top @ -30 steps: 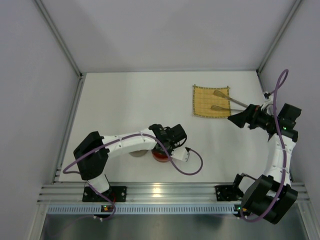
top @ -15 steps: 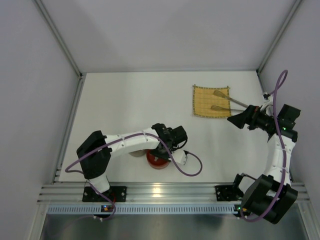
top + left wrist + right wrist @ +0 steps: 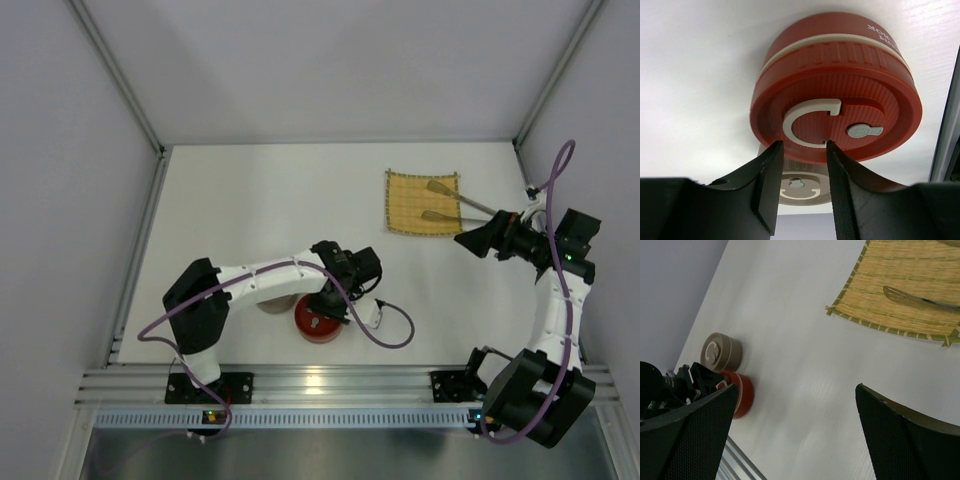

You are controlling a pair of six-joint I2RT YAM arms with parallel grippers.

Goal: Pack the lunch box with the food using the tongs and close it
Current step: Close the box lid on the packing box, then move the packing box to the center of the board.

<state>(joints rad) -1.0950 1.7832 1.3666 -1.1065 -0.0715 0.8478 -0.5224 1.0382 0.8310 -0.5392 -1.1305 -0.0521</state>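
Note:
The lunch box (image 3: pixel 316 324) is a round red tub; its ribbed lid (image 3: pixel 835 100) is on, with a white C-shaped handle and a grey valve. It also shows in the right wrist view (image 3: pixel 741 393). My left gripper (image 3: pixel 803 150) hovers just over the lid's far edge, open, with nothing between the fingers; from above it (image 3: pixel 330 299) covers part of the box. The silver tongs (image 3: pixel 452 203) lie on the yellow mat (image 3: pixel 408 208), both flat tips (image 3: pixel 905 296) visible. My right gripper (image 3: pixel 470 240) stands wide open beside the mat, empty. No food is in view.
A beige round container (image 3: pixel 268 306) with the same kind of lid stands touching the red box on its left (image 3: pixel 797 183) (image 3: pixel 720 352). The aluminium rail (image 3: pixel 320 385) runs along the near edge. Enclosure walls close in the table.
The left gripper's jaws have parted and it has drawn back slightly to the right, uncovering more of the red lid. The right arm and the tongs have not moved.

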